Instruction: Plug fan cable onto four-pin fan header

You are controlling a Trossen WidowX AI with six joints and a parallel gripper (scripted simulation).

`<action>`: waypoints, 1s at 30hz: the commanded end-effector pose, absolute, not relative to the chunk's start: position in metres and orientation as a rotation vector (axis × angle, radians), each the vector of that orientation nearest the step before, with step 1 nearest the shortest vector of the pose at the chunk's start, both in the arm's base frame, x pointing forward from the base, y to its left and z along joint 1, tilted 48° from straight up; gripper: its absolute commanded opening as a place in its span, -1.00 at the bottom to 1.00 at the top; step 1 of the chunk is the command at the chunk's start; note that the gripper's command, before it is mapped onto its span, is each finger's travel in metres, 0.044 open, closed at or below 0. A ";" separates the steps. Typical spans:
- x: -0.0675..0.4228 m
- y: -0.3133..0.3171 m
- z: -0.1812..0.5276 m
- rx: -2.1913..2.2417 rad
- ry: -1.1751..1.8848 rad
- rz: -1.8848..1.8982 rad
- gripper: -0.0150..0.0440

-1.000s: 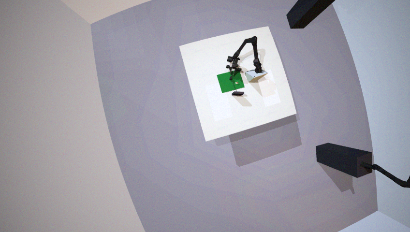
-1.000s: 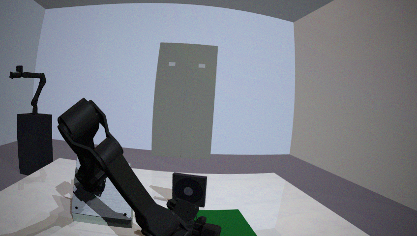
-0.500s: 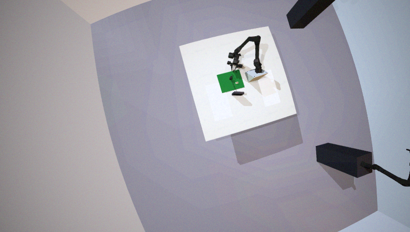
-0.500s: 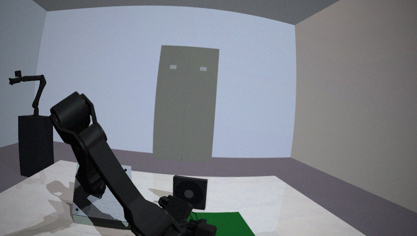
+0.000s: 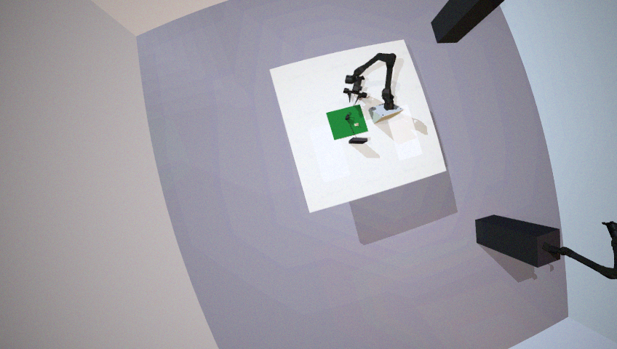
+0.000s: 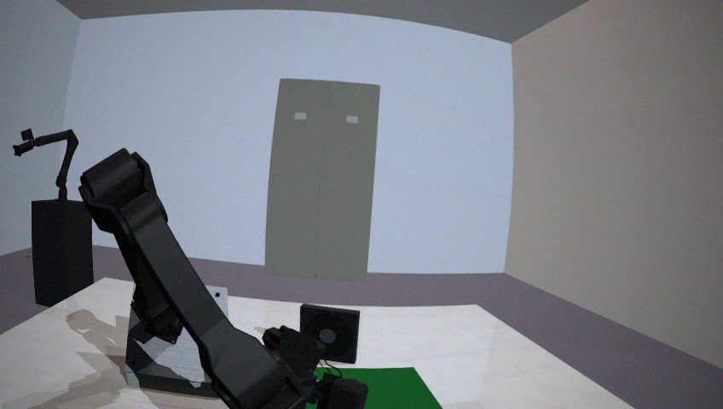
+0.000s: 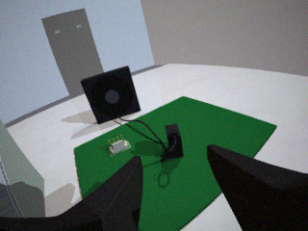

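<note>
A green board (image 5: 340,127) (image 6: 396,388) (image 7: 225,129) lies on the white table (image 5: 367,181). A small grey four-pin header (image 5: 356,123) (image 7: 118,146) stands on it with bare pins. The black plug (image 5: 347,116) (image 7: 171,141) stands upright on the board, apart from the header and to its right in the wrist view. Its thin cable (image 7: 144,130) runs back to the black fan (image 5: 358,139) (image 6: 329,334) (image 7: 111,94), which stands upright at the board's edge. My gripper (image 5: 352,98) (image 7: 173,157) is open and empty. It hangs above and behind the plug, touching nothing.
The arm's grey base block (image 5: 383,113) (image 6: 172,329) stands on the table beside the board. A black pillar (image 5: 515,240) (image 6: 60,248) with a camera arm stands on the floor off the table. A door is on the far wall.
</note>
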State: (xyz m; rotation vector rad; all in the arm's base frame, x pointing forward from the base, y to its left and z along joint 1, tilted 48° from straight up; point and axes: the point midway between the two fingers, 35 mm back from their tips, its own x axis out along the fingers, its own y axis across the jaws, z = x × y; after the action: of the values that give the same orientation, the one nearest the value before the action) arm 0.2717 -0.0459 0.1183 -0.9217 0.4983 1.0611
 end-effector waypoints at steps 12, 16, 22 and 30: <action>0.265 -0.028 0.100 -0.858 0.839 1.110 1.00; 0.263 -0.024 0.095 -0.852 0.936 1.106 1.00; 0.259 -0.020 0.090 -0.856 1.078 1.083 1.00; 0.255 -0.016 0.086 -0.885 1.253 1.021 1.00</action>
State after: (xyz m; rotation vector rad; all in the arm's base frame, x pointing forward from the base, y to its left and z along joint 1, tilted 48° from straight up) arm 0.2551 -0.0169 0.0874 -0.8725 1.1925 1.0458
